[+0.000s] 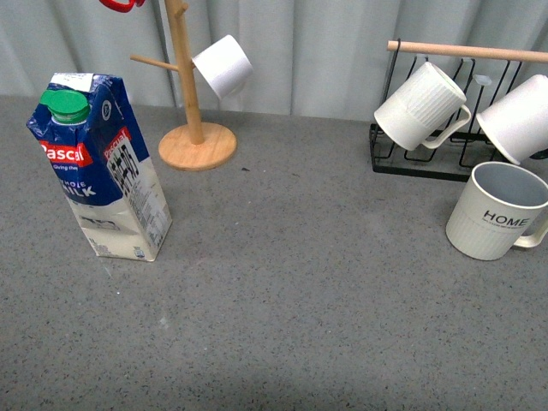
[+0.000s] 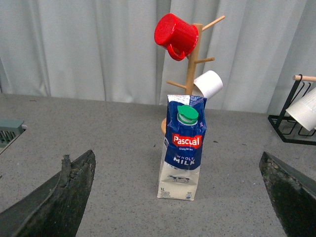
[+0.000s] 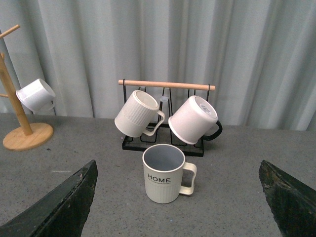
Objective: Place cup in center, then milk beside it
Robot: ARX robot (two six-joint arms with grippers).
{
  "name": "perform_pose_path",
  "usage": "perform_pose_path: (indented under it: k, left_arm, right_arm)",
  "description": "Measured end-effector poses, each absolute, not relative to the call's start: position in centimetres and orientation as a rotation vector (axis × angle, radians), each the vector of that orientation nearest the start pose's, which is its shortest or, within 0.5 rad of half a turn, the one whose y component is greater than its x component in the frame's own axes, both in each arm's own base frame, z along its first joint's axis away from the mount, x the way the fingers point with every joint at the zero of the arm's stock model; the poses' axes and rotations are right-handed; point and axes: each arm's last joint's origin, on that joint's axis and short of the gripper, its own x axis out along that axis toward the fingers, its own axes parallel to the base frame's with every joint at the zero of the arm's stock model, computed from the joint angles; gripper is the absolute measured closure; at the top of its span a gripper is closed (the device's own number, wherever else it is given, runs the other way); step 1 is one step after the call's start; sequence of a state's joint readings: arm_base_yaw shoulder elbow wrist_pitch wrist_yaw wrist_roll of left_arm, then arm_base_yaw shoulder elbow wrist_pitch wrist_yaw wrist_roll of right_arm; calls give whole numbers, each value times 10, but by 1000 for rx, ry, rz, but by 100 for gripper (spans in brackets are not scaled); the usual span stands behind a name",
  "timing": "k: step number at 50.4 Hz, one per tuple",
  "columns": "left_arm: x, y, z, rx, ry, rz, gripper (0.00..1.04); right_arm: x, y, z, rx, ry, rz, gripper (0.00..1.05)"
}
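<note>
Neither step is being shown as done: the cup (image 1: 497, 210) is being left at the counter's (image 1: 300, 282) right side, the milk (image 1: 103, 167) upright at its left, while the left fingers (image 2: 69, 197) and right fingers (image 3: 64, 202) are being held wide apart, empty.

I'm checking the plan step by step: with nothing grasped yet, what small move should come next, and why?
Probably ease the right gripper forward toward the cup. The cup goes first; it stands upright near the right edge of the table, in front of the mug rack. The open gripper faces it, and the table's centre is bare.
</note>
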State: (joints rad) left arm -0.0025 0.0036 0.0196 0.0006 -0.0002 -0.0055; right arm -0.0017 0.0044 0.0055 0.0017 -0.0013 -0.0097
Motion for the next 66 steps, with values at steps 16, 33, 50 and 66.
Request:
perform_pose_path:
  k: [16,33,50,66]
  left_arm:
    - [97,0,170,-6,-17,-2,6]
    - [97,0,170,-6,-17,-2,6]
    - [97,0,170,-6,-17,-2,6]
    - [97,0,170,-6,-17,-2,6]
  right_arm:
    - [98,0,165,-10,-3,-1,9]
    - [124,-5,171,-110,213,-90,9]
    - [211,-16,183,-36,456,-60,9]
    - [306,-17,155,134,762,-163,9]
